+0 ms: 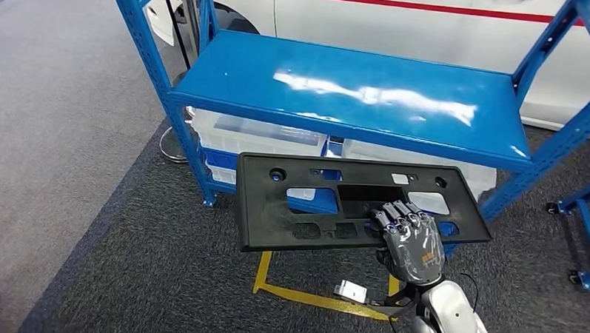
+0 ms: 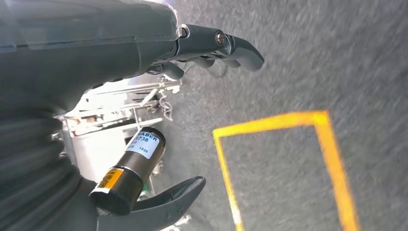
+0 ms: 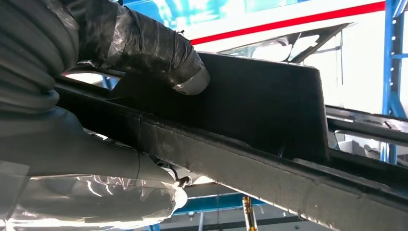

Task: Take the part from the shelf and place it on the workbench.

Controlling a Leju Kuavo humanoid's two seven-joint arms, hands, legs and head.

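The right robot hand (image 1: 412,241) is seen gripping the near long edge of the part (image 1: 305,207), with dark fingers (image 1: 398,216) laid over the top face and the thumb underneath, as shown in the right wrist view, where the part (image 3: 269,106) is clamped between a taped finger (image 3: 159,53) and the thumb. The part is a flat, black, matte plastic panel of rectangular outline, pierced by several rectangular cut-outs and small round holes; it is held level in the air in front of the shelf (image 1: 354,91), clear of its top board. The left robot hand (image 2: 211,43) is shown over the floor with fingers apart and nothing between them.

The shelf is a blue metal rack with perforated uprights and a glossy top board that reflects light. On its lower level, translucent plastic bins (image 1: 256,132) are stored side by side; their contents cannot be made out. The floor is covered by dark grey, coarse carpet (image 1: 162,280), marked with yellow tape (image 1: 310,296) in a rectangular outline. A white vehicle body with a red stripe (image 1: 431,5) is seen behind the shelf.
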